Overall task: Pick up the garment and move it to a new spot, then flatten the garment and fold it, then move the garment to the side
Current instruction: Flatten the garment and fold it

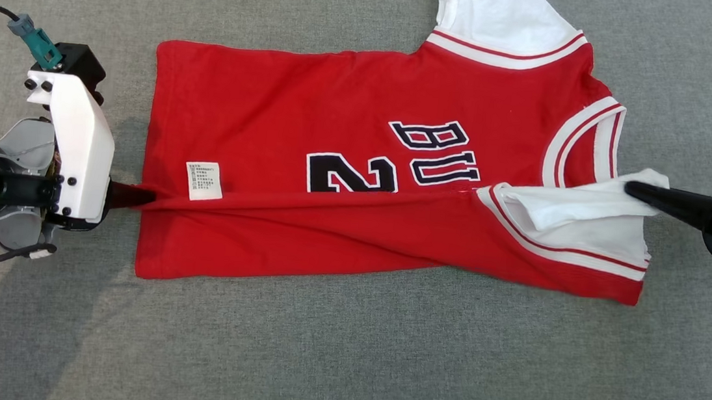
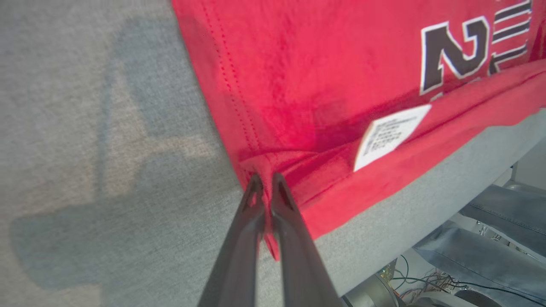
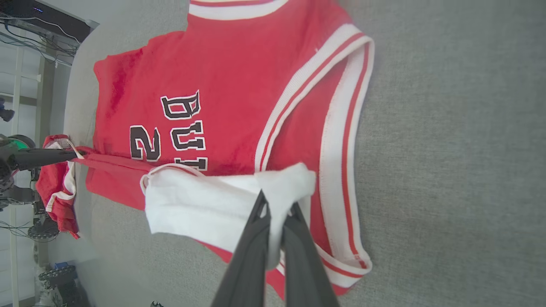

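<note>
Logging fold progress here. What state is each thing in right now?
jersey: flat on the grey surface, near side folded over its middle.
left tool: shut on the jersey's hem.
right tool: shut on the near sleeve.
near sleeve: white, pulled over the red body.
care label: exposed, face up.

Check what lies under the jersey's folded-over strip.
Under the strip lies the front of the jersey; the number 2 and letters run beneath it, lower parts covered. Anything further beneath is hidden.

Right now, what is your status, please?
Left gripper shut on hem. Right gripper shut on white sleeve. Jersey partly folded. Nothing in the way.
</note>
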